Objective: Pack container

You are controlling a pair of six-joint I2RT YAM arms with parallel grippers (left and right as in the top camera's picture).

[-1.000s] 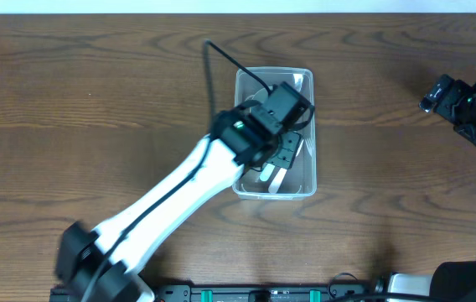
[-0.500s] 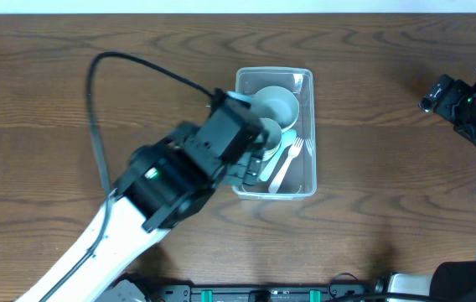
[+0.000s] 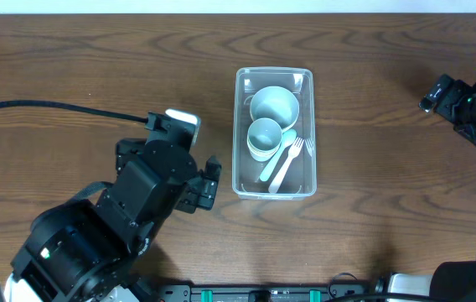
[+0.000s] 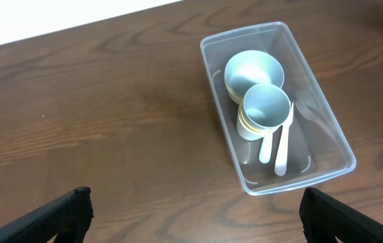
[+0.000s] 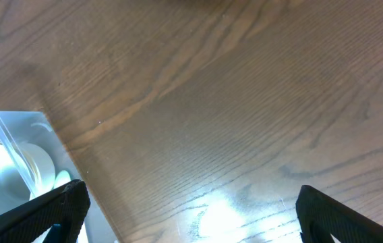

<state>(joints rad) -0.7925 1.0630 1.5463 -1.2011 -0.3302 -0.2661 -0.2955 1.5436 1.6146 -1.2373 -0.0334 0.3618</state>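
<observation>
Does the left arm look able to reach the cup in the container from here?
Probably yes. The left gripper hangs open and empty beside the lidless container, and nothing covers the cup; the fork and spoon lie alongside it.

A brown wooden table (image 3: pixel 95 67) carries one clear container (image 3: pixel 273 70).

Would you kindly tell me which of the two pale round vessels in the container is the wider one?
The bowl, at the end of the container farthest from the robot; the narrower cup sits beside it, next to the white utensils.
</observation>
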